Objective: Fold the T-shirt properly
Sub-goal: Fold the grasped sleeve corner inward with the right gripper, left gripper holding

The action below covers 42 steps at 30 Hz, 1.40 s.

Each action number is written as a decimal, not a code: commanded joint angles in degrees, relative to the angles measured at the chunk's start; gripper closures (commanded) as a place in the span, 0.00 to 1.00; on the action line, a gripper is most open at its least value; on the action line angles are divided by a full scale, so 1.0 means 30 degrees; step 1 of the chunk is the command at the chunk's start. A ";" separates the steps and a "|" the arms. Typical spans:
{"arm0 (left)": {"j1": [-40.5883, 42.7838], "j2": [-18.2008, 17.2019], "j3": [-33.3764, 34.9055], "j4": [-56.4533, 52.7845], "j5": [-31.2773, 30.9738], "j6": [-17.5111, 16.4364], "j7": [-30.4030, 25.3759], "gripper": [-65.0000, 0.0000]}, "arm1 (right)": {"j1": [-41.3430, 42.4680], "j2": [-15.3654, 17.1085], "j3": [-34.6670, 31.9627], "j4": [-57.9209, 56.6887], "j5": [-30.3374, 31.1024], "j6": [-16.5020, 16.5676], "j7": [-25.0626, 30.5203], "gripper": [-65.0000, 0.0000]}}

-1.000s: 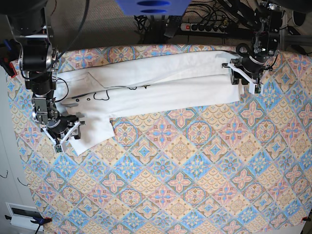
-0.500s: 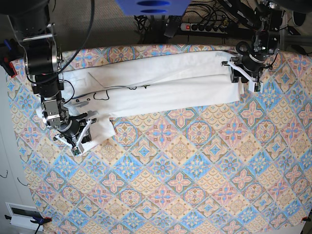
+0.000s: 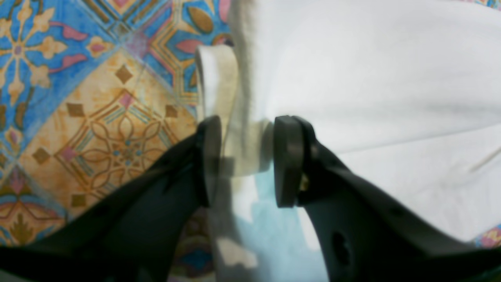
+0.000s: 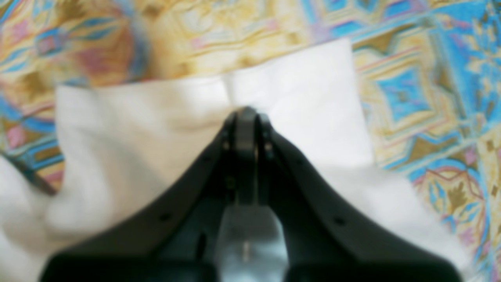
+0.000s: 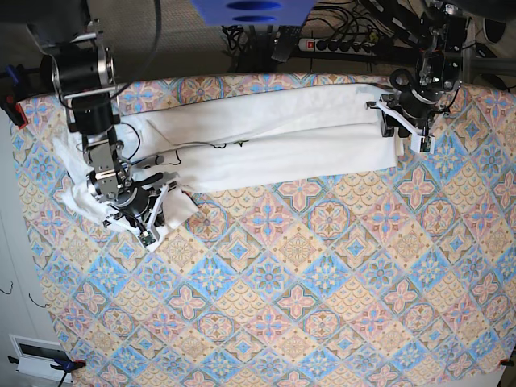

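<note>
The white T-shirt (image 5: 274, 137) lies in a long folded band across the far side of the table, with a little dark print showing at its fold. My right gripper (image 5: 160, 214) is at the band's left end, shut on bunched white sleeve cloth (image 4: 137, 129); its closed tips (image 4: 244, 117) pinch a fold. My left gripper (image 5: 409, 139) is at the band's right end. In the left wrist view its fingers (image 3: 287, 156) are part open above the hem of the T-shirt (image 3: 372, 78), holding nothing.
A patterned tablecloth (image 5: 306, 282) covers the table. A power strip with cables (image 5: 339, 44) lies behind the far edge. A blue object (image 5: 250, 12) hangs at the top. The table's left edge runs close to the right arm.
My right gripper has moved right, dragging the sleeve end with it and bunching the cloth. The left gripper has stayed at the right hem.
</note>
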 commanded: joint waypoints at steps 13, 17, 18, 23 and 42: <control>-0.0061 -0.0182 -0.0987 0.0287 -0.0020 0.0018 -0.0345 0.66 | -0.1676 0.0155 0.0949 0.4802 -0.0101 0.0546 -0.2403 0.99; -0.0061 -0.0182 -0.0958 0.0287 -0.0020 0.0018 -0.0345 0.66 | -0.1177 0.0096 0.2648 0.4743 -0.0101 0.0546 -0.2432 0.99; -0.0061 -0.0182 -0.0929 0.0287 -0.0020 0.0018 -0.0345 0.66 | -0.1060 0.0096 0.2912 0.4714 -0.0101 0.0546 -0.2432 0.99; -0.0090 -0.0182 -0.0900 0.0287 -0.0020 0.0018 -0.0345 0.66 | -0.0503 0.0155 0.3117 0.4714 -0.0130 0.0546 -0.2491 0.87; -0.0120 -0.0182 -0.0900 0.0287 -0.0020 0.0018 -0.0345 0.66 | 0.3365 0.1005 0.3117 -0.2231 -0.0130 0.0517 0.0059 0.17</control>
